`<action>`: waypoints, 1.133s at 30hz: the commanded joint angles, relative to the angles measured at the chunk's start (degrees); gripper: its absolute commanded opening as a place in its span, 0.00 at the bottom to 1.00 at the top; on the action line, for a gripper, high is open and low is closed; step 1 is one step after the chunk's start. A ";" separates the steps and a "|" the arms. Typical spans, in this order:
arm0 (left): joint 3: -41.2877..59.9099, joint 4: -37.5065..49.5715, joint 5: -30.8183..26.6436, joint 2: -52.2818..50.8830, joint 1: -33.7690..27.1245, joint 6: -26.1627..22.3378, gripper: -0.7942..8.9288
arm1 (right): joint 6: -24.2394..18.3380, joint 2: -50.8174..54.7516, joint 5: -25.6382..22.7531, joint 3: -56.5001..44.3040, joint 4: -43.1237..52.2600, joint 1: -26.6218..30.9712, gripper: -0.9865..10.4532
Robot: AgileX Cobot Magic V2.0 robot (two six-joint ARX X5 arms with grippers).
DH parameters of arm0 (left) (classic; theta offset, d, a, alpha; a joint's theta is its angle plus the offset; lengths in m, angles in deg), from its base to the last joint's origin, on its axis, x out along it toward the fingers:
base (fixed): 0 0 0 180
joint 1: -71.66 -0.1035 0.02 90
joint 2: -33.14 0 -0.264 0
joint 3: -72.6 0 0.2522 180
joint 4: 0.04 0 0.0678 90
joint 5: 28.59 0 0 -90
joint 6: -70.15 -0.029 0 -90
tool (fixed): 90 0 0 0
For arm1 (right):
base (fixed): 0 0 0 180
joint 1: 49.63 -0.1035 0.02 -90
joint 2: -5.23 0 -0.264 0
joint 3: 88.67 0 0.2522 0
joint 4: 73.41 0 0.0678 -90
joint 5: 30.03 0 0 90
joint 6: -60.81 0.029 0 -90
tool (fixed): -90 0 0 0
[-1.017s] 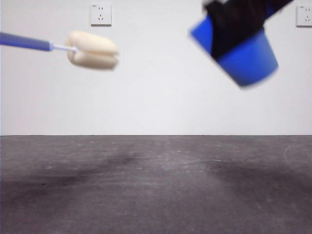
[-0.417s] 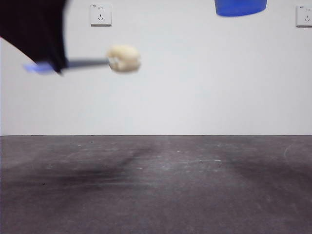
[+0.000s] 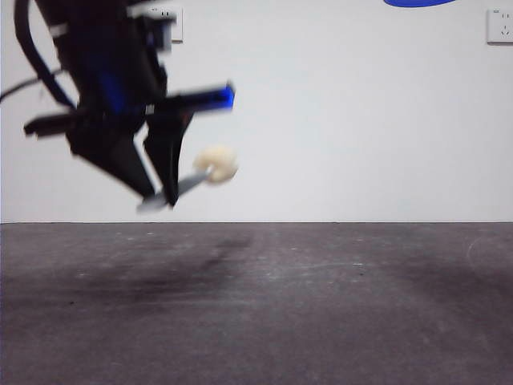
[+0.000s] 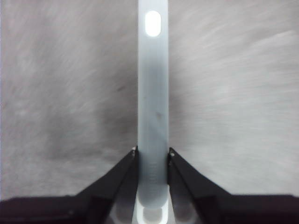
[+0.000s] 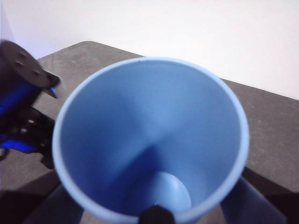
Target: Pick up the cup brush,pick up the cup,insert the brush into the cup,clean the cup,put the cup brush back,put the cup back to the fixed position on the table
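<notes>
Both pickups are done: left tool grips the brush, right tool holds the cup; putting both back remains.

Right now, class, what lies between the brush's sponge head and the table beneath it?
Nothing. In the front view the sponge head hangs in the left gripper's grip, with only bare wall behind it and open air down to the table.

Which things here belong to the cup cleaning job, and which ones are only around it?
Belong to the job:
- cup brush, held by the left gripper
- cup, held by the right gripper
- table

Only around:
- wall sockets
- white wall
</notes>
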 commanded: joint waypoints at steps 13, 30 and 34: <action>0.17 9.14 2.97 12.02 -2.14 2.23 0.07 | 2.86 -0.09 0.02 0.17 -0.20 -0.02 0.08; 0.17 9.27 5.64 15.61 -2.12 2.01 0.35 | 4.52 -0.59 0.04 0.17 -1.20 -0.02 0.08; 0.17 7.82 6.95 15.19 -2.10 1.09 0.51 | 4.52 -1.92 0.02 0.17 -1.27 0.00 0.08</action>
